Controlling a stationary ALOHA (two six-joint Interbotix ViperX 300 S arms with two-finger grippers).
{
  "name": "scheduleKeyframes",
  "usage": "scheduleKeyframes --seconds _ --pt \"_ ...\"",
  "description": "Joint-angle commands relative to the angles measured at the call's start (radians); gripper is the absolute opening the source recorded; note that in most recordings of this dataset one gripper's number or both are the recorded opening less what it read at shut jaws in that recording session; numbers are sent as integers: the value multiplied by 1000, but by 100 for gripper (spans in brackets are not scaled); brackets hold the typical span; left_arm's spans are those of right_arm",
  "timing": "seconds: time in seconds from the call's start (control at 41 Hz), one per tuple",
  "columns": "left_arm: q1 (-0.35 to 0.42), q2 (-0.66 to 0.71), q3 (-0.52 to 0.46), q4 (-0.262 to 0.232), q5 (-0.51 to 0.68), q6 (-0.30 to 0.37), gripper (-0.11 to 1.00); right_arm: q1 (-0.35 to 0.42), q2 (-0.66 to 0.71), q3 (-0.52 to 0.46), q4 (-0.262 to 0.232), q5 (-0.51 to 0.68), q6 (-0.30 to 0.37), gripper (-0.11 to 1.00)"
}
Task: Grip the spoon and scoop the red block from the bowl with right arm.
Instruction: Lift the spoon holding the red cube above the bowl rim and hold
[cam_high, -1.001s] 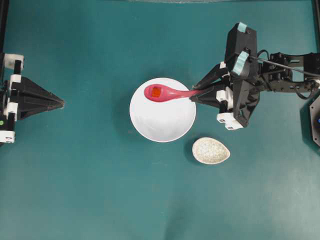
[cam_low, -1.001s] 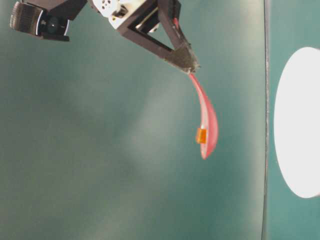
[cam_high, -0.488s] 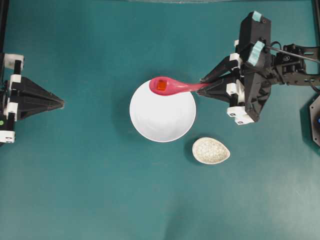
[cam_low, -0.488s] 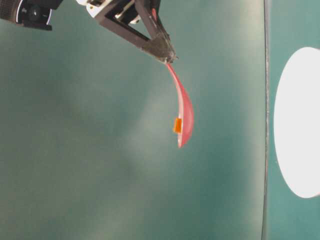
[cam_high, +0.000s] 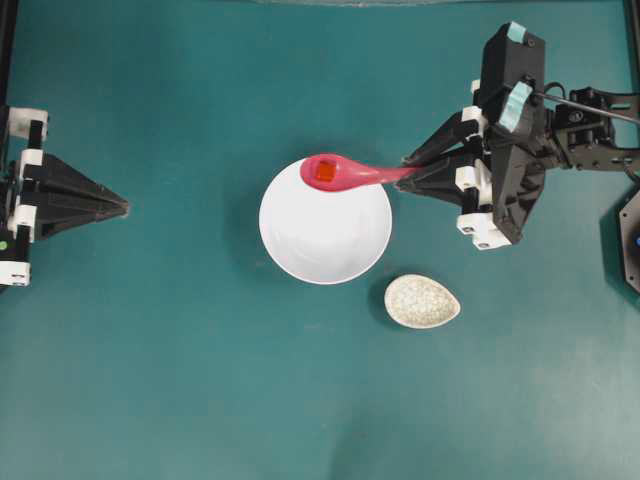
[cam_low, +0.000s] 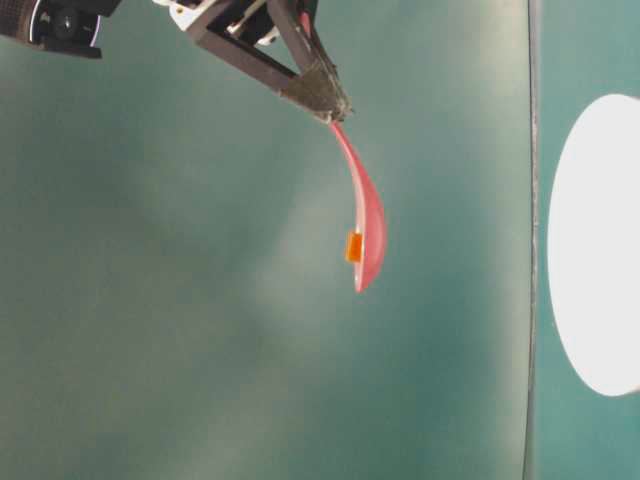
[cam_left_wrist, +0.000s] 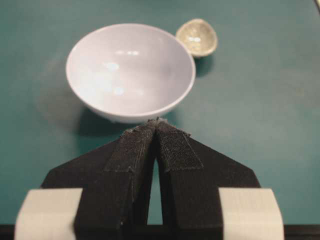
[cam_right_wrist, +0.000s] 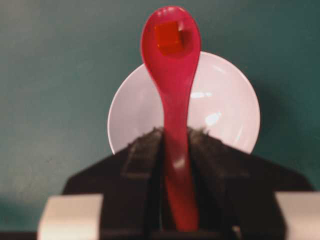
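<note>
My right gripper is shut on the handle of the magenta-pink spoon. It holds the spoon in the air, with the scoop over the far rim of the white bowl. The tiny red block lies in the spoon's scoop. The bowl holds nothing else that I can see. My left gripper rests shut and empty at the left edge, well away from the bowl.
A small speckled beige egg-shaped dish stands on the teal table just beyond the bowl's lower right. A black base sits at the right edge.
The right gripper has lifted and drawn the spoon with the block back to the right, from over the bowl's inside to over its far rim. In the last half second it barely moved.
</note>
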Motion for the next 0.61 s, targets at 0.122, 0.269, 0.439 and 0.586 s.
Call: scheduleKeyframes --seconds 0.122,0.269,0.439,0.586 --pt "3 6 -20 2 -11 -2 0 0 -17 -29 -21 -3 -2 22" --pt "3 6 -20 3 -11 -2 0 -5 -17 -29 -28 -5 -2 22" --pt "3 6 -20 2 -11 0 0 -11 -17 -29 -34 -5 -2 22" --pt "3 8 -20 2 -11 0 0 -14 -17 -29 -40 -11 -2 22"
